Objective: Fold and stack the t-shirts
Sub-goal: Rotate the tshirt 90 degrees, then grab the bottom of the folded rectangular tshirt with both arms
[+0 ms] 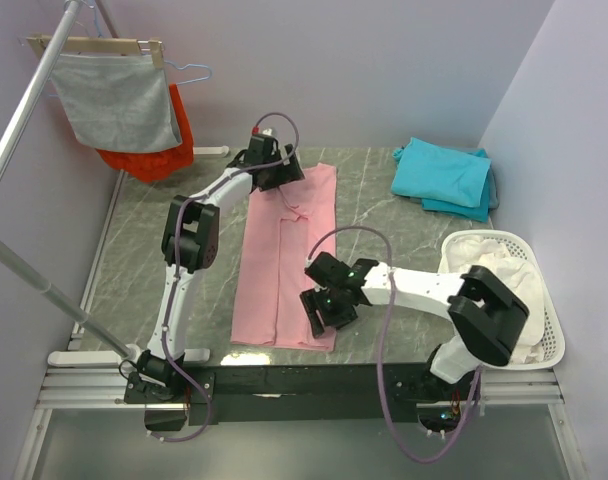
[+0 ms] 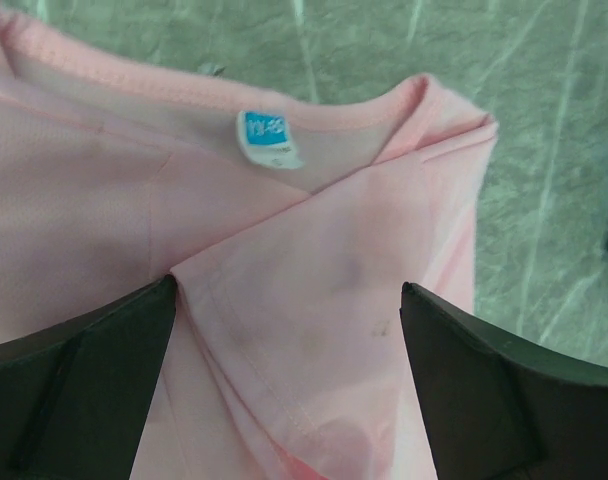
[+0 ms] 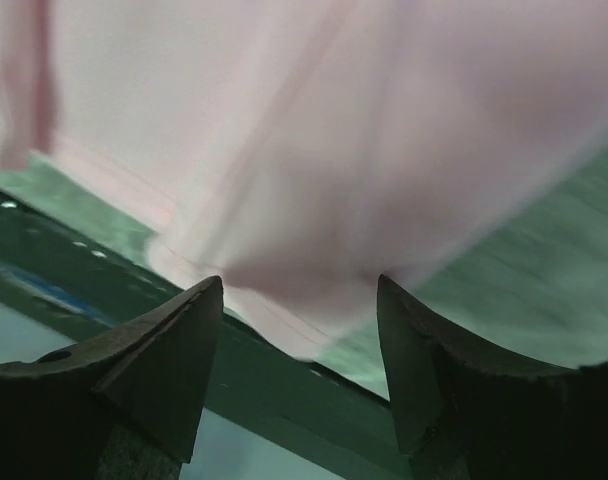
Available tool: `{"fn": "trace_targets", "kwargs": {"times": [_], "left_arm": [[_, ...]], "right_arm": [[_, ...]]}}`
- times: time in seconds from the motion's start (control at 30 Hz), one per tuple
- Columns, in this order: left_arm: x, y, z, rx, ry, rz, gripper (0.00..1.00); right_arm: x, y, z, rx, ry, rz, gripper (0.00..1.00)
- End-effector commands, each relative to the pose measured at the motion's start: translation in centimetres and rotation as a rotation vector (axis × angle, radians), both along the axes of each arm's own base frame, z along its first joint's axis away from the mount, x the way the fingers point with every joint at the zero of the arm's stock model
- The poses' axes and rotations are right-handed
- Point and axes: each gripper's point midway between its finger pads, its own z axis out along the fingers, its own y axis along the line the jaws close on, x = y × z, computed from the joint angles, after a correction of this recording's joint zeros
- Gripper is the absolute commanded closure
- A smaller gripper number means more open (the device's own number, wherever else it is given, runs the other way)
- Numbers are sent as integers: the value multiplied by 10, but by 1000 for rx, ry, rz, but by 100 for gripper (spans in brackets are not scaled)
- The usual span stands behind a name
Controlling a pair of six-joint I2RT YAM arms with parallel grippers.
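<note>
1. Nearest, the black beam (image 1: 314,385) carries both arm bases at the table's edge. The right arm's cable covers part of it.
2. Just beyond, the right gripper (image 3: 299,285) hangs over the near hem of the pink t-shirt (image 1: 289,260). Its fingers are spread and released, with nothing pinched between them. Its wrist view is badly blurred, so I cannot tell whether the tips touch the cloth.
3. That pink t-shirt lies flat on the grey marbled table (image 1: 384,215), left of centre. It is folded lengthwise into a long narrow strip that runs from the near edge towards the back wall. The right gripper hides part of its right edge.
4. To the right, a white basket (image 1: 556,332) holds crumpled white cloth (image 1: 494,258), partly covered by the right arm.
5. At the strip's far end, the left gripper (image 2: 289,285) hovers over the collar with its fingers wide apart, gripping nothing. A sleeve is folded in diagonally below the neckline, where a small blue-and-white label (image 2: 267,138) shows, its print unreadable.
6. In the far right corner sit the teal t-shirts (image 1: 442,175), folded and stacked. There may be two, but the layers are hard to count.
7. Farthest left, a grey cloth (image 1: 119,100) on a wooden hanger hides most of an orange-red garment (image 1: 154,155).
</note>
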Motion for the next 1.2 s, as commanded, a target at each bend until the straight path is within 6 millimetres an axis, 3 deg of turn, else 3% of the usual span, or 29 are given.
{"fn": "trace_targets", "kwargs": {"times": [0.0, 0.03, 0.07, 0.13, 0.17, 0.2, 0.23, 0.27, 0.4, 0.43, 0.5, 0.53, 0.6, 0.63, 0.7, 0.73, 0.8, 0.83, 1.0, 1.03, 1.17], "left_arm": [[17, -21, 87, -99, -165, -87, 0], [18, -24, 100, -106, -195, -111, 1], [16, -30, 125, -119, -241, -128, 1], [9, -34, 148, -131, -286, -169, 0], [2, -33, 172, -137, -320, -171, 1], [-3, -32, 181, -133, -333, -177, 1], [-12, -28, 170, -119, -297, -175, 1], [-22, -25, 189, -129, -307, -169, 1], [-74, -27, 171, -166, -227, -222, 1], [-96, -30, 160, -149, -192, -241, 1], [-119, -29, 143, -82, -165, -248, 1], [-142, -27, 130, -44, -134, -250, 1], [-160, -15, 116, 2, -109, -203, 1], [-183, -4, 102, 22, -75, -193, 0], [-201, 13, 90, 41, -52, -135, 1], [-222, 28, 78, 55, -26, -112, 1], [-240, 47, 67, 76, 3, -48, 0], [-260, 56, 59, 78, 26, -44, 1], [-311, 93, 39, 81, 86, 79, 1], [-318, 98, 46, 70, 77, 94, 1], [-350, 114, 41, 35, 126, 169, 1]], "right_arm": [[38, -25, 49, -50, -251, -63, 30], [45, -26, 68, -16, -304, -87, 29], [62, -30, 85, 4, -361, -135, 29], [80, -36, 116, 71, -440, -201, 29], [95, -47, 126, 84, -471, -269, 29], [105, -55, 133, 91, -495, -313, 29], [113, -63, 141, 103, -520, -356, 27], [126, -78, 143, 92, -536, -409, 27], [153, -100, 144, 19, -580, -466, 27], [160, -101, 140, -5, -572, -469, 27], [169, -101, 134, -16, -563, -479, 28], [172, -98, 127, -24, -540, -474, 28], [176, -95, 119, -15, -521, -479, 28], [172, -92, 110, -7, -482, -471, 28], [168, -90, 102, 11, -452, -473, 28], [160, -91, 93, 13, -430, -470, 28], [152, -86, 91, 63, -411, -461, 29], [139, -83, 80, 82, -366, -440, 29], [97, -67, 63, 188, -235, -372, 32], [86, -69, 53, 182, -204, -378, 32], [49, -52, 41, 213, -143, -314, 32]]}}
